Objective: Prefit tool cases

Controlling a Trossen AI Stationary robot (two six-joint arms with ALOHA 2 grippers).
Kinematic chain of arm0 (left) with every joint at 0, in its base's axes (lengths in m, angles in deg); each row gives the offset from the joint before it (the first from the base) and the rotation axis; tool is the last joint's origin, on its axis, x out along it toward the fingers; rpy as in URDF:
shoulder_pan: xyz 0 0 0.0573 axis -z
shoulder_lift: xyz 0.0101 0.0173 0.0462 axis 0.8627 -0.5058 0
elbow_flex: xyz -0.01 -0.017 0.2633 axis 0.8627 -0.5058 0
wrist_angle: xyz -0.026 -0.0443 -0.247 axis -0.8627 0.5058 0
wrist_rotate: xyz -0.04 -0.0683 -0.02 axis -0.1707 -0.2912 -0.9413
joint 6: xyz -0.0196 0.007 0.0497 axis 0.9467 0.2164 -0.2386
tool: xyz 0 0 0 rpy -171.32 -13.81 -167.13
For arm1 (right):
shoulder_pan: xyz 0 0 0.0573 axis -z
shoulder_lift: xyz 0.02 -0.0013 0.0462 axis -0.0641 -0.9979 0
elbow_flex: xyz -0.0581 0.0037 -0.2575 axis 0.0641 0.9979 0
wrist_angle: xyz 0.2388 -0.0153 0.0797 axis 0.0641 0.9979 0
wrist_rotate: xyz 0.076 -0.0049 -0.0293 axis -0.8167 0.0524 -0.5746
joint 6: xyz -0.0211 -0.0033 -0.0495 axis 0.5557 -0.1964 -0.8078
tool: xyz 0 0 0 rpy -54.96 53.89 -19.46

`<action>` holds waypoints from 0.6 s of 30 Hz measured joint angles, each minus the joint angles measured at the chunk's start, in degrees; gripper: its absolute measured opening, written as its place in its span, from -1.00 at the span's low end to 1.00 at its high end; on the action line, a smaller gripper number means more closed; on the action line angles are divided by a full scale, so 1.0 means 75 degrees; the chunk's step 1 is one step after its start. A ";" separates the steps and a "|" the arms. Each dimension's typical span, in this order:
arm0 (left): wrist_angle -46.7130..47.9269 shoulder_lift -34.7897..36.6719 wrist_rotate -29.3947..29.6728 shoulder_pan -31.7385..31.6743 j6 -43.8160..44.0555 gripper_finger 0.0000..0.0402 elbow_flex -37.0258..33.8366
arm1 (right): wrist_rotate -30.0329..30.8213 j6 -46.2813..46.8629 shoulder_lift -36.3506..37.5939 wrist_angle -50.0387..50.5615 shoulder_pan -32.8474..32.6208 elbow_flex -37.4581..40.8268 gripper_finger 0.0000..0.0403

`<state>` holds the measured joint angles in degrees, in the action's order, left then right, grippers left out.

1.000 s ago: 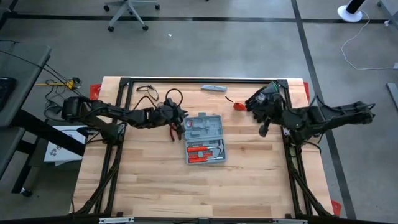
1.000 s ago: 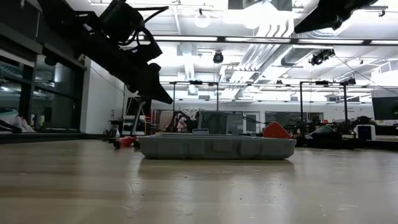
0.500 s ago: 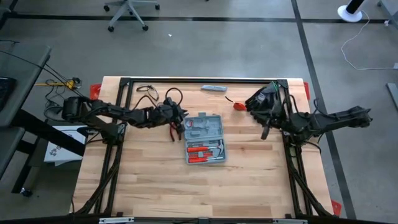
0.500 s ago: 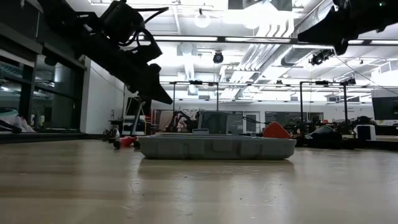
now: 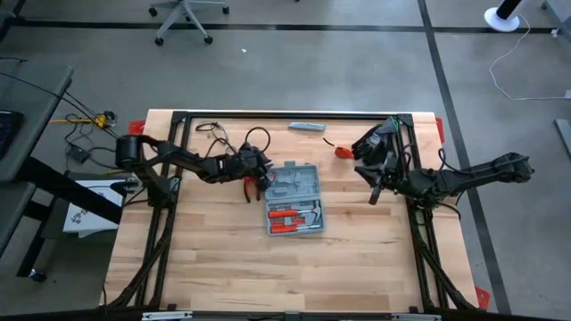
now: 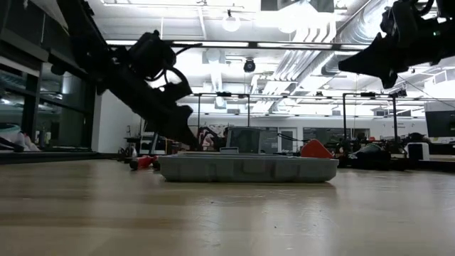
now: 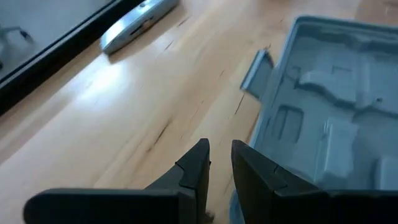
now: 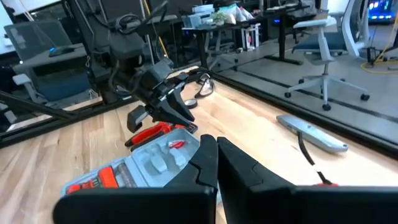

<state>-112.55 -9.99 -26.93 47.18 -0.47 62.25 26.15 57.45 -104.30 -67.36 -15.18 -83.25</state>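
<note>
The blue-grey tool case [image 5: 294, 199] lies open and flat on the table's middle. Its near half holds red-handled tools. Its moulded far half [image 7: 336, 106] has a small latch tab [image 7: 256, 71]. My left gripper [image 5: 263, 177] hangs low over the wood beside the case's far left corner. In the left wrist view my left gripper [image 7: 221, 158] shows a narrow gap between its fingers, with nothing in it. My right gripper [image 5: 374, 193] is shut and hangs in the air right of the case. In the low view my right gripper [image 6: 348, 65] is high at the upper right.
Red pliers [image 5: 249, 188] lie on the wood just left of the case, under my left arm. A slim grey bar [image 5: 307, 127] lies at the far edge. Black gloves [image 5: 376, 143] and a small red object [image 5: 342, 152] lie at the far right. Bare wood lies toward the near edge.
My left gripper has sunk toward the table beside the case's far left corner, its fingers keeping the same narrow gap. My right gripper has come down from above and tipped nearer to level, staying shut. The case has not moved.
</note>
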 joint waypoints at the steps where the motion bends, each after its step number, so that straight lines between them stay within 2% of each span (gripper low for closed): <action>1: -0.0227 -0.0121 -0.0003 0.0001 -0.0033 -0.70 0.0000 | 0.0006 0.0064 0.0000 -0.0020 0.0000 0.0041 -1.00; 5: -0.0757 -0.0507 -0.0080 -0.0014 -0.0088 -0.70 0.0016 | 0.0015 0.0259 -0.0003 0.0075 0.0000 0.0057 -1.00; 11: -0.0827 -0.1057 -0.1244 -0.0131 0.0204 -0.70 0.0339 | 0.0020 0.0291 -0.0003 0.0095 0.0000 0.0057 -1.00; 18: -0.0809 -0.1393 -0.1820 -0.0067 0.0128 -0.70 0.0751 | 0.0020 0.0291 -0.0003 0.0145 0.0000 0.0057 -1.00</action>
<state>-118.62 -20.44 -40.58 46.68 0.49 67.88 26.30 59.63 -104.32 -66.27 -15.18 -82.82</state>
